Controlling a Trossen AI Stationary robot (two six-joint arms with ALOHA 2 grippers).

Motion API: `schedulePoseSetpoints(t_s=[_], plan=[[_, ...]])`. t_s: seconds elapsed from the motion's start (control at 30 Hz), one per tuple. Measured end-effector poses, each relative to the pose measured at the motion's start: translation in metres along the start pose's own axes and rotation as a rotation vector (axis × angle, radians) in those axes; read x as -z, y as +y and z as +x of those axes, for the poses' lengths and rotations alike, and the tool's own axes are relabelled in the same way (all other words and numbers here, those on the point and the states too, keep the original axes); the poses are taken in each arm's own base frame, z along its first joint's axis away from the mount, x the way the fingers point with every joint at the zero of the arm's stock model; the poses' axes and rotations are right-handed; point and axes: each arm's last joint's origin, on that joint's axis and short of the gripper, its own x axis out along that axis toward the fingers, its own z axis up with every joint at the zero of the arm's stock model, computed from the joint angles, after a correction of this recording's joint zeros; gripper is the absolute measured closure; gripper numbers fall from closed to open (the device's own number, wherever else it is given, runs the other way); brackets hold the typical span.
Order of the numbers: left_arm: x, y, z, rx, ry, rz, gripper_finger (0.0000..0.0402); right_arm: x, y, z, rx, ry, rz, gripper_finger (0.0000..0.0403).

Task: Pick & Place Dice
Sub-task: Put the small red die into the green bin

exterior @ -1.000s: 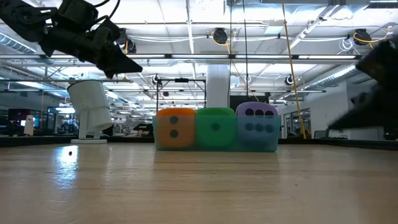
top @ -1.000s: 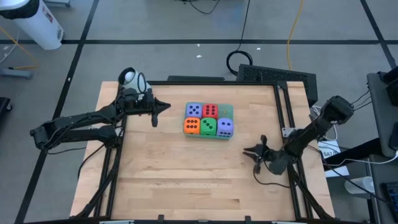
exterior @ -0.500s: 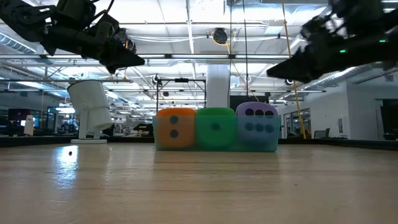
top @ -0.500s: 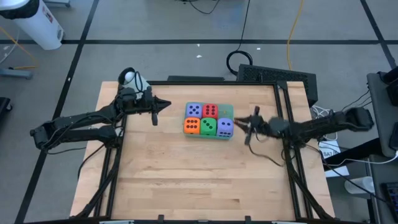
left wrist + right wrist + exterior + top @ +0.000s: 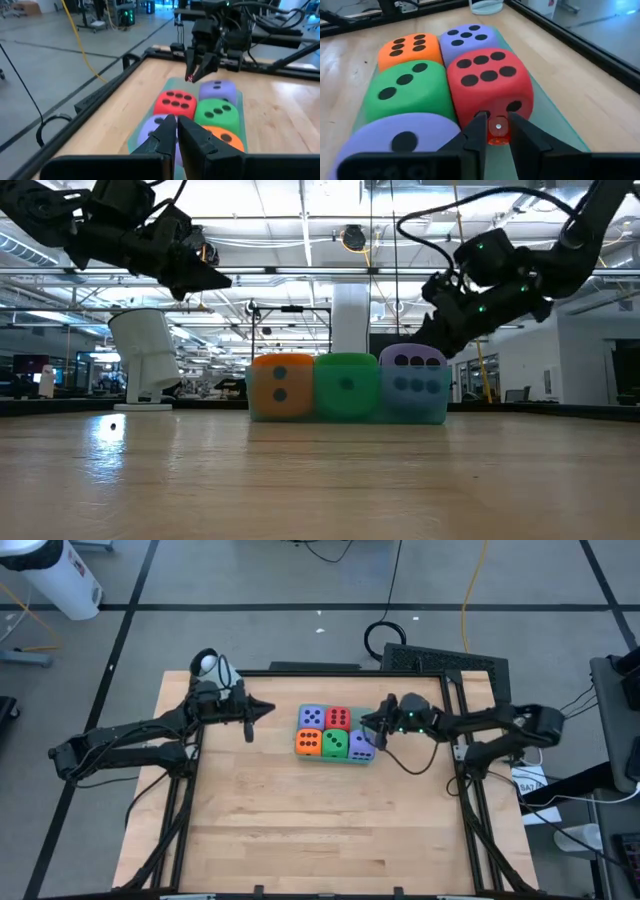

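Observation:
Five soft dice sit in a translucent green box (image 5: pixel 366 720): lavender (image 5: pixel 312 716) and red (image 5: pixel 338 718) at the back, orange (image 5: pixel 308 743), green (image 5: pixel 335 744) and lavender (image 5: pixel 362 745) in front. My right gripper (image 5: pixel 368 726) hovers at the box's far right corner, beside the red die (image 5: pixel 487 82), and is shut on a tiny red translucent cube (image 5: pixel 496 131). My left gripper (image 5: pixel 270 709) hangs shut in the air left of the dice, pointing at them. My right gripper pinches the tiny red cube (image 5: pixel 190 77) between its two fingertips (image 5: pixel 476 131), only at their free ends. The fingers come from the table's right, slanting a little downward. The cube hangs clear above the green box, close to the red die's side.
A white cylindrical device (image 5: pixel 208 666) stands at the table's far left corner. Black frame rails (image 5: pixel 462 730) run along the table's edges. Bare wood (image 5: pixel 320 830) fills the near half of the table.
My right gripper has swung from the near right part of the table toward the far edge and leftward, rising and turning about, and now stands at the dice. The left arm and the dice have kept still.

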Motion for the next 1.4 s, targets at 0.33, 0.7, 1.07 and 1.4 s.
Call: schedulePoseSetpoints(t_s=[0.33, 0.7, 1.07, 1.4], plan=[[0.004, 0.000, 0.000, 0.002, 0.045, -0.011, 0.0376, 0.002, -0.002, 0.007, 0.049, -0.034, -0.148, 0.0176], [0.004, 0.000, 0.000, 0.003, 0.045, 0.024, 0.0376, 0.001, -0.003, 0.006, 0.046, -0.047, -0.130, 0.0135], [0.008, -0.006, 0.001, 0.056, 0.076, 0.004, 0.0385, 0.000, -0.002, 0.005, -0.066, -0.067, -0.215, 0.0137], [-0.023, -0.023, 0.055, 0.077, 0.062, 0.013, 0.0399, -0.006, 0.004, 0.005, -0.126, -0.135, -0.258, 0.0128]])
